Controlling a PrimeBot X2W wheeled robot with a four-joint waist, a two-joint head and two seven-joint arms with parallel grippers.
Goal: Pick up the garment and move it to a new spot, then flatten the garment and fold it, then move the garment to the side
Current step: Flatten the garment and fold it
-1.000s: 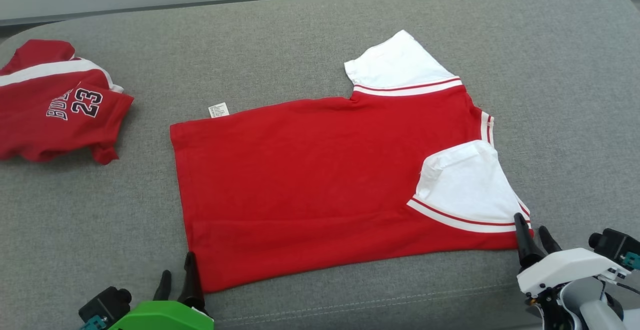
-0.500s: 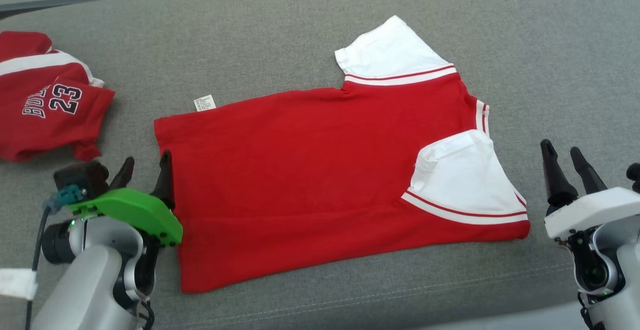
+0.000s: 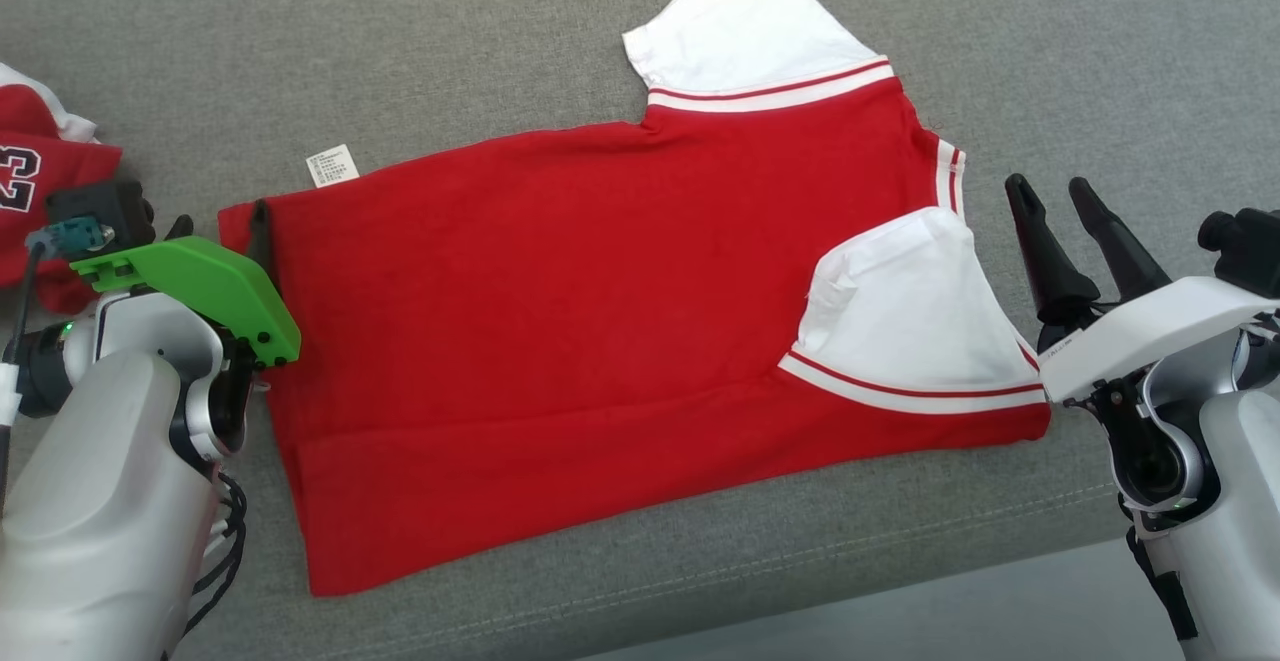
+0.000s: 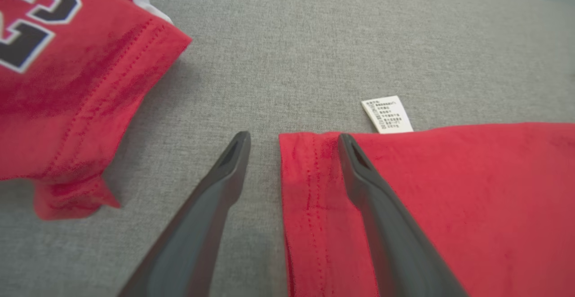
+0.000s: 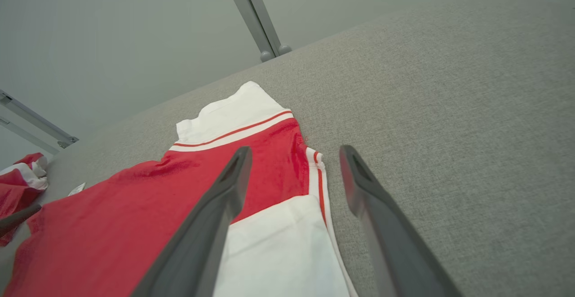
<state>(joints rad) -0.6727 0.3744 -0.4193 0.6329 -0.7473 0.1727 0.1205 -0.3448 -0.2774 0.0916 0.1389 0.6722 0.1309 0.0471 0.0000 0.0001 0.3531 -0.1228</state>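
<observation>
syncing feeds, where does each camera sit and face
Head view: on the head, down onto the red shirt on the grey cushion; left claw, right claw.
Left wrist view: along the open left claw at the hem corner and label.
Right wrist view: along the open right claw at the white sleeves.
Head and left wrist share the label.

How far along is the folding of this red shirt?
Done: the red shirt lies flat, with the near sleeve folded onto its body. In hand: the open left gripper straddles the hem corner by the care label; the open right gripper stands beside that sleeve. Left: the far sleeve sticks out unfolded; then more folding and moving aside.
</observation>
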